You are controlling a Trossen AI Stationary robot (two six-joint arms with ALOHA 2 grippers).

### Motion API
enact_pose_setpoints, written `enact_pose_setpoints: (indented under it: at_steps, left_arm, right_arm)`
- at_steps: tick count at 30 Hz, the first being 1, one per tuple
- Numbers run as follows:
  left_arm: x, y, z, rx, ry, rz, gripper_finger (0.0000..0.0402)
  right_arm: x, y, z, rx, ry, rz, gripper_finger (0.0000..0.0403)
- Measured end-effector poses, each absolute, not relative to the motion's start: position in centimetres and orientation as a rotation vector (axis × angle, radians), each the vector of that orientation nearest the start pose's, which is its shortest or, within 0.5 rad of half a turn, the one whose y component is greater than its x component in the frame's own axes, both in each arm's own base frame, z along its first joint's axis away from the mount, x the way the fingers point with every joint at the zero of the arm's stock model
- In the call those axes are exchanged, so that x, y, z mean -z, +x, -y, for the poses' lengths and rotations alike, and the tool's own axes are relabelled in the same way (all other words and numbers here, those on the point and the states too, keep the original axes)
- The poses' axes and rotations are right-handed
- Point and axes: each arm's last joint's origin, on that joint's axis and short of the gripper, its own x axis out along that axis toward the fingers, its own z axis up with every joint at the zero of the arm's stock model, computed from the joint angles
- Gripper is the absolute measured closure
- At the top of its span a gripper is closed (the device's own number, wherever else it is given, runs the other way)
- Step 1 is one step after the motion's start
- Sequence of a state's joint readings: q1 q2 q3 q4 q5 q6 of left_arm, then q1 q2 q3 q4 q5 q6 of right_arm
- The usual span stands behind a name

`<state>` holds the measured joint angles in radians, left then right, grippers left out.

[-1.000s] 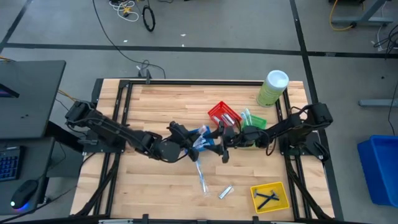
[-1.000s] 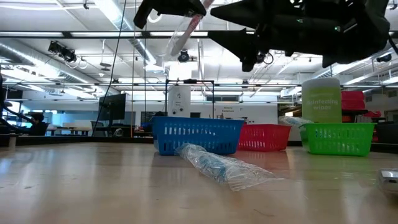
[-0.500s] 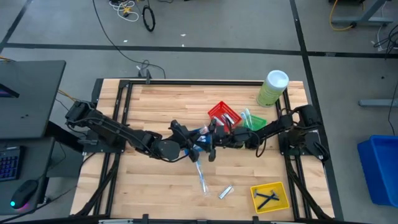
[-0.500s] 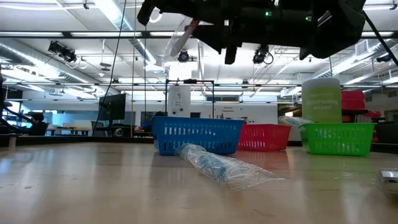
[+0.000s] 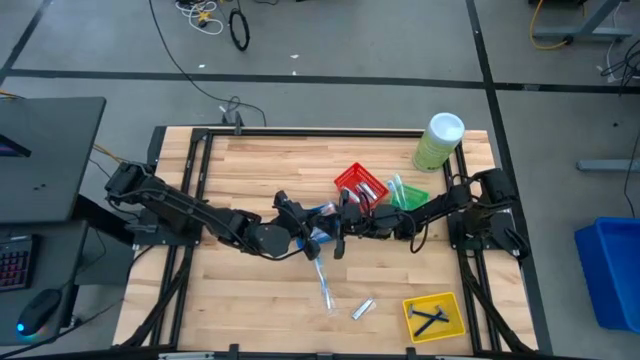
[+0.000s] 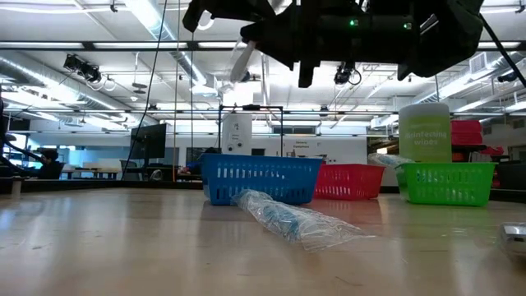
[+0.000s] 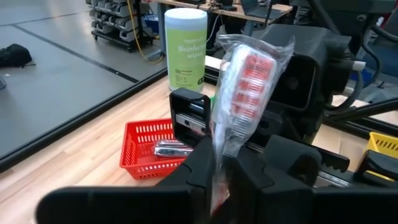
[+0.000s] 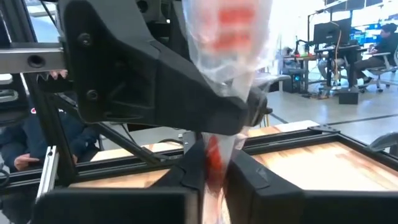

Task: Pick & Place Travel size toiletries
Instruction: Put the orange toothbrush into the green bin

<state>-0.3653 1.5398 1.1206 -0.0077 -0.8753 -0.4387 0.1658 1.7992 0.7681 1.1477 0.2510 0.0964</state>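
Both pairs of fingers are closed on the same thing: the left gripper (image 7: pixel 219 171) pinches the lower end of a wrapped toothbrush (image 7: pixel 239 93) with a red handle, and the right gripper (image 8: pixel 210 171) clamps the same crinkled clear wrapper from the opposite side, high above the middle of the tabletop (image 5: pixel 260 170). The risk is in this double hold. If one arm pulls before the other lets go, the thin film can tear or slide out, because the plastic is slick and gives little to grip; the toothbrush could then drop beside the baskets and not into one. If both release together, it falls the same way. The wrapper looks soft and wrinkled, the handle inside hard and narrow. Below them lies a second toothbrush (image 6: pixel 288 220), pale blue in its clear bag, just in front of the blue basket (image 6: pixel 260 178). The red basket (image 7: pixel 149 146) is stiff plastic mesh and holds small silver tubes (image 7: pixel 171 148). A green basket (image 6: pixel 448 182) stands near a pale-green cylinder (image 5: pixel 438 142), and black razors (image 5: pixel 430 318) lie in the yellow basket (image 5: pixel 452 303).
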Motion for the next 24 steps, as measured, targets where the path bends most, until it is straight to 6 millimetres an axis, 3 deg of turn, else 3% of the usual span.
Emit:
enact_pose_setpoints:
  at_steps: [3,9,13,19,24]
  left_arm:
    - [-28.7,32.4,10.0,-0.564,-0.165,-0.236,0.0346]
    - [-28.6,32.4,10.0,-0.565,-0.165,-0.244,0.0323]
    - [-28.3,32.3,10.0,-0.571,-0.168,-0.263,0.0313]
    - [-27.8,32.1,10.1,-0.533,-0.211,-0.321,0.0308]
    - [-27.7,32.1,10.2,-0.478,-0.264,-0.343,0.0313]
  right_arm:
    - [-19.2,34.9,-5.0,0.103,0.121,0.119,0.0378]
    - [-19.2,34.8,-5.1,0.126,0.118,0.111,0.0372]
    - [-19.7,34.2,-5.4,0.222,0.077,0.009,0.0371]
    - [-22.1,31.6,-5.6,0.363,0.042,-0.153,0.0371]
    - [-24.4,27.9,-5.1,0.412,0.060,-0.301,0.0370]
